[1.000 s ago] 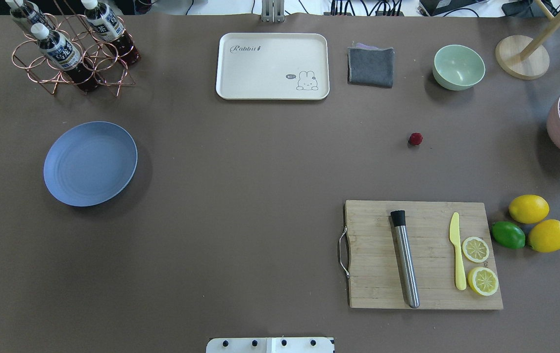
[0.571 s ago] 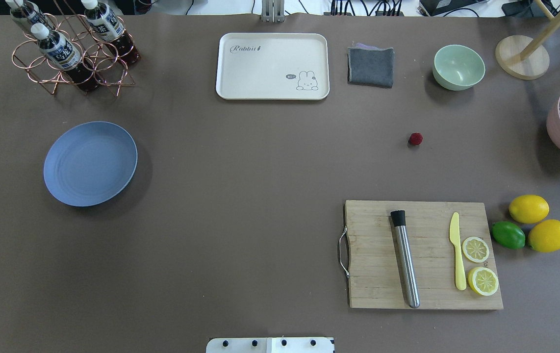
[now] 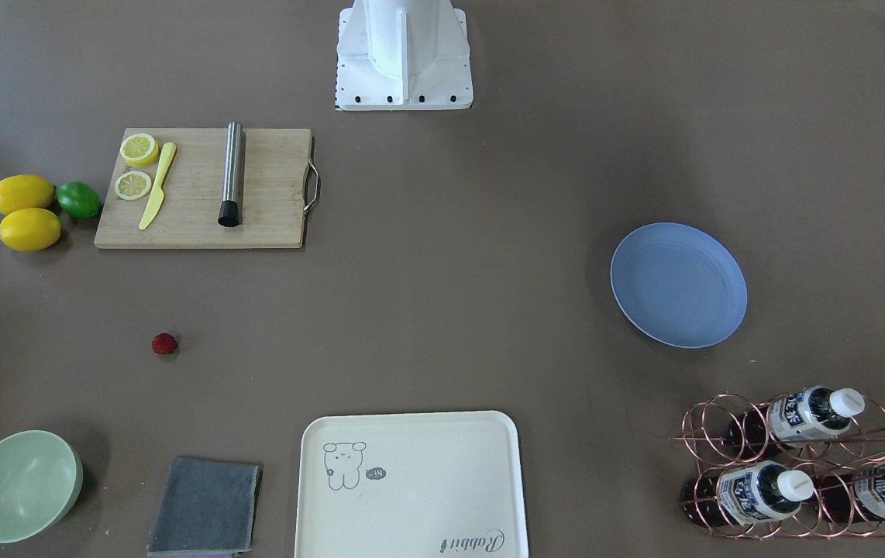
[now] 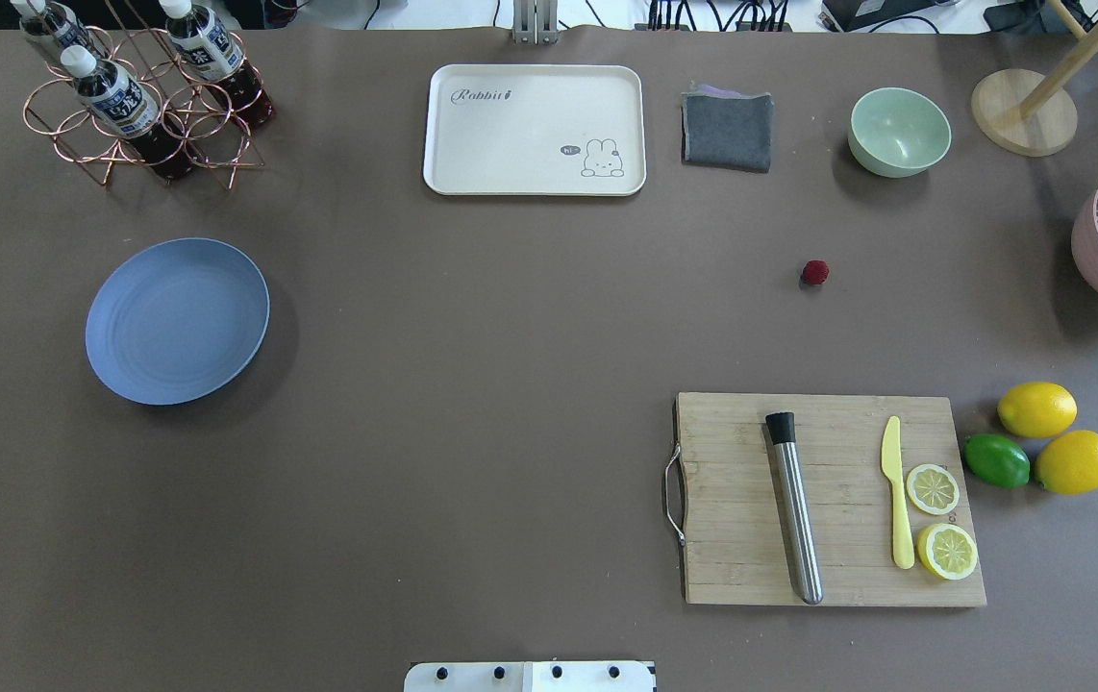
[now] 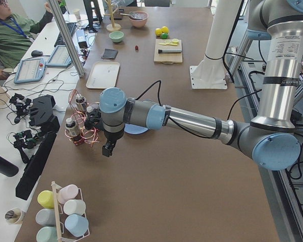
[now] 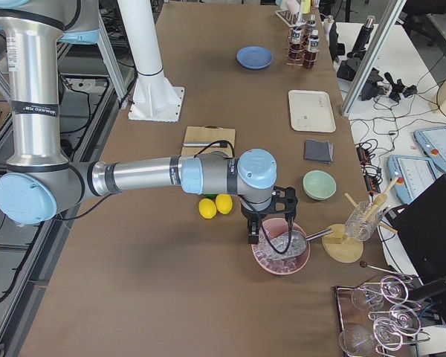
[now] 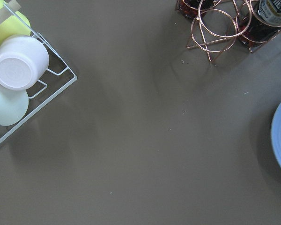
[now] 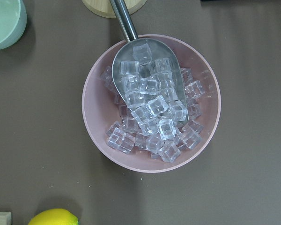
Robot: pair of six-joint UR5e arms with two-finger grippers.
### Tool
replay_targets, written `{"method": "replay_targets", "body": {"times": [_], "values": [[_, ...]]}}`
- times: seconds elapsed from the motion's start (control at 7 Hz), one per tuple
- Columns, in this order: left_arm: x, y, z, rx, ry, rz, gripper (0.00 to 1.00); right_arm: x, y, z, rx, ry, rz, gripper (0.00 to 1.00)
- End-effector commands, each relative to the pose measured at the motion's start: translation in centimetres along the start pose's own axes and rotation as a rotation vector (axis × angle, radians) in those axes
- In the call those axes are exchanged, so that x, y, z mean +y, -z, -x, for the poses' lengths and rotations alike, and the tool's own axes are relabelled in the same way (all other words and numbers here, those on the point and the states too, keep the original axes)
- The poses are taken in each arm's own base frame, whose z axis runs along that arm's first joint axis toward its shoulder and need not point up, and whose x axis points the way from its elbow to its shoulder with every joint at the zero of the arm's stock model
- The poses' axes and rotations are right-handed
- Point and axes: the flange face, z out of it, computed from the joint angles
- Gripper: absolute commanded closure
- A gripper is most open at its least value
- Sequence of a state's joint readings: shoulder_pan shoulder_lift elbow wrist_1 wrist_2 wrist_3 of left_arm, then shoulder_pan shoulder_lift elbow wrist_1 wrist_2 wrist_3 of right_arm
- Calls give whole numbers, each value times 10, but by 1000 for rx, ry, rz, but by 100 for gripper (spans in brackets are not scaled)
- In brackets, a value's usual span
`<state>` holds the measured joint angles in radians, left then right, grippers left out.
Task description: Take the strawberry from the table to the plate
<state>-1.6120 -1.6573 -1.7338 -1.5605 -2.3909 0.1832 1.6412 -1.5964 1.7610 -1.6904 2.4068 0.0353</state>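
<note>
Brown table [image 4: 472, 336] w/ strawberry [image 4: 814, 272] well apart from plate [image 4: 177, 321], "Rabbit" tray [image 4: 530, 125]; L gripper [image 5: 108, 151], R gripper [image 6: 250, 238] jaw state unclear

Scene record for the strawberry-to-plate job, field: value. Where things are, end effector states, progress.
strawberry: on the table, between the green bowl and the cutting board, nothing touching it
plate: empty, on the robot's left side
left end effector: above bare table beside the plate; open or shut cannot be told
right end effector: over the pink ice bowl; open or shut cannot be told
progress: pick not started
</note>
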Motion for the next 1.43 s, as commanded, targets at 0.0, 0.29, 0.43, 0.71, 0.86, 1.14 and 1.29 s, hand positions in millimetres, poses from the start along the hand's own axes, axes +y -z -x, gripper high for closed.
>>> {"method": "replay_targets", "body": {"times": [0.0, 0.29, 0.43, 0.71, 0.86, 1.14, 1.29], "values": [[-12, -10, -25, 7, -95, -32, 2, -6, 3, 6, -2, 7, -7, 0], [-18, -19, -35, 12, -156, -58, 2, -17, 0, 22, -10, 24, -12, 0], [-18, -27, -36, 17, -159, -49, 2, -26, -6, 39, -13, 15, -2, 0], [-24, -47, -63, 48, -49, -65, 2, -37, -22, 70, -19, 16, -18, 0], [-17, -69, -79, 76, 2, -89, 2, -39, -32, 88, -29, -3, -39, 0], [-6, -104, -92, 117, 67, -111, 2, -40, -53, 116, -57, 7, -65, 0], [2, -118, -102, 138, 80, -123, 2, -43, -59, 135, -72, 3, -67, 0]]}}
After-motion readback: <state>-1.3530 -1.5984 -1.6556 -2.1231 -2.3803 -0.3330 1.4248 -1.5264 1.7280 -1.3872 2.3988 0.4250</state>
